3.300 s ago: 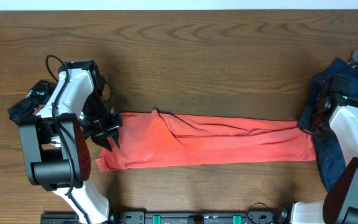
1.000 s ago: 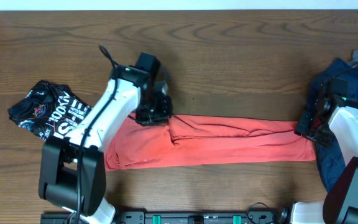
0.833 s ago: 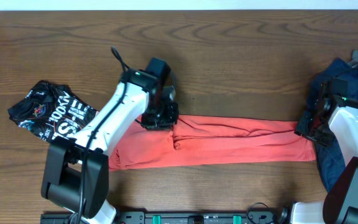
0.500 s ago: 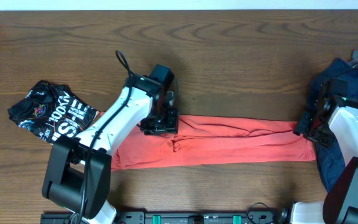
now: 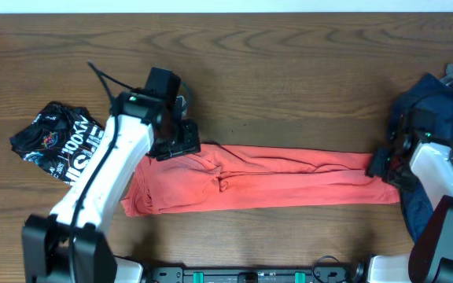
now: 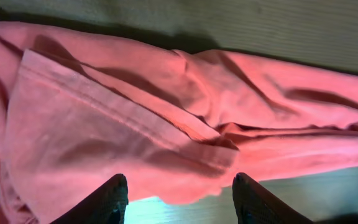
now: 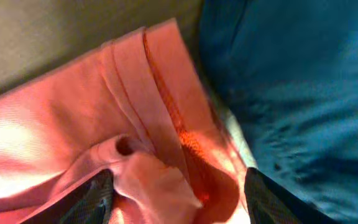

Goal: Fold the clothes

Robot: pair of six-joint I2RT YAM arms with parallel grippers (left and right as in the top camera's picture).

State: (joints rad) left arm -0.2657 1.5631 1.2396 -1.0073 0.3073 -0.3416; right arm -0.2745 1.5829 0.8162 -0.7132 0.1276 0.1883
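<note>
— Looking for the coral-red T-shirt?

— Lies folded into a long, narrow band across the middle of the wooden table, running left to right. Shows creases and a stitched hem near its left end. Shows no lettering from above.

— And at the left gripper?

— Hangs over the band's upper edge, near the left end. Holds its fingers spread, with nothing pinched between them. Looks down on red cloth and a strip of bare table beyond its edge.

— Then the right gripper?

— Sits at the band's right end. Shows fingers spread wide as well, with a raised bunch of red cloth lying in the gap. Looks unpinched; cannot tell whether that bunch brushes either finger.

— Anything else among the clothes?

— At the far left, beyond the band's left end and partly under the left arm: a crumpled black garment with white lettering. At the far right, just beside the red hem and partly under the right arm: a heaped navy garment.
</note>
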